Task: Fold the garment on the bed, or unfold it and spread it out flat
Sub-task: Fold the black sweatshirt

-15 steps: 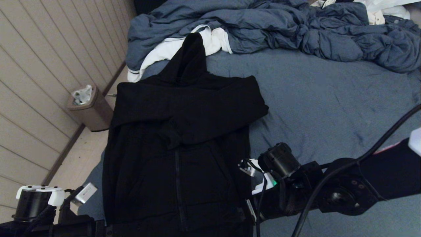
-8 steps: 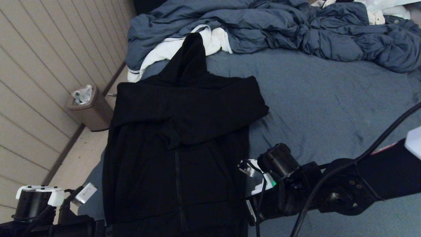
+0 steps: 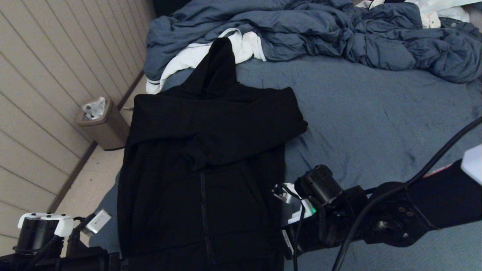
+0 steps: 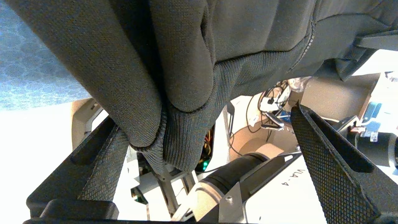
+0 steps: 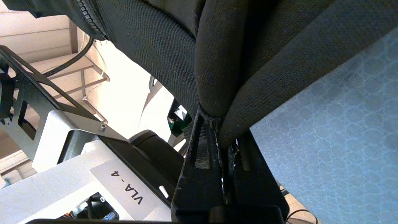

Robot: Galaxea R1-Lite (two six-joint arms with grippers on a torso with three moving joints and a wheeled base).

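A: Start on the left. What is the left gripper (image 4: pixel 202 155) doing?

B: Its fingers (image 4: pixel 102 155) stand wide apart under the near hem. The ribbed edge of the garment (image 3: pixel 203 169) droops between them, brushing one finger, with nothing clamped.

A: And the garment itself?

B: It lies on the bed (image 3: pixel 376 113), zipper up, sleeves crossed over the chest. Its long axis runs straight away from both grippers, with the hem nearest them and the hood at the far end, against a white cloth (image 3: pixel 188 58) and a bunched duvet (image 3: pixel 320 26).

A: The right gripper (image 5: pixel 217 140)?

B: Pressed tight on the hem's right corner, with cloth pinched between its fingers.

A: So which way would a fold go?

B: Probably away from the grippers, hem carried toward the hood. Both arms sit about equally near, one at each hem corner, but the left would need to close first.
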